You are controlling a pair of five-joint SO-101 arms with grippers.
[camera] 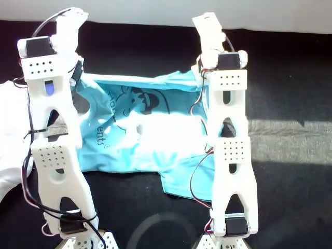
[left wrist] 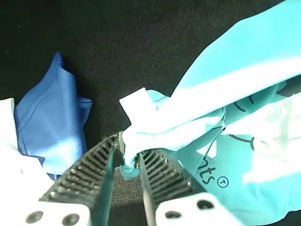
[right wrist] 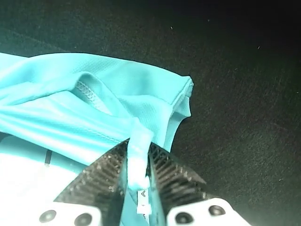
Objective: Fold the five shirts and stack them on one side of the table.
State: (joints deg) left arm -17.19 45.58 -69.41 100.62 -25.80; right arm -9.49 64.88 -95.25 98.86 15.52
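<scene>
Left end effector [left wrist: 127, 150] clamped on a bunched corner of the turquoise shirt [camera: 140, 129], far hem lifted, rest lying mid-surface [camera: 290, 78]; right end effector [right wrist: 138, 148] pinches only a narrow strip of the other corner, so under tension either shallow grip may slip, dropping that side crooked.

High view: my left arm [camera: 52, 129] and right arm [camera: 231, 135] cover both side edges of the teal shirt [camera: 129, 155], so I can't see its corners there. The white cloth [camera: 10, 129] is cut by the picture's edge. In the left wrist view it overlaps a blue shirt [left wrist: 51, 117], whose lower part is hidden.
</scene>
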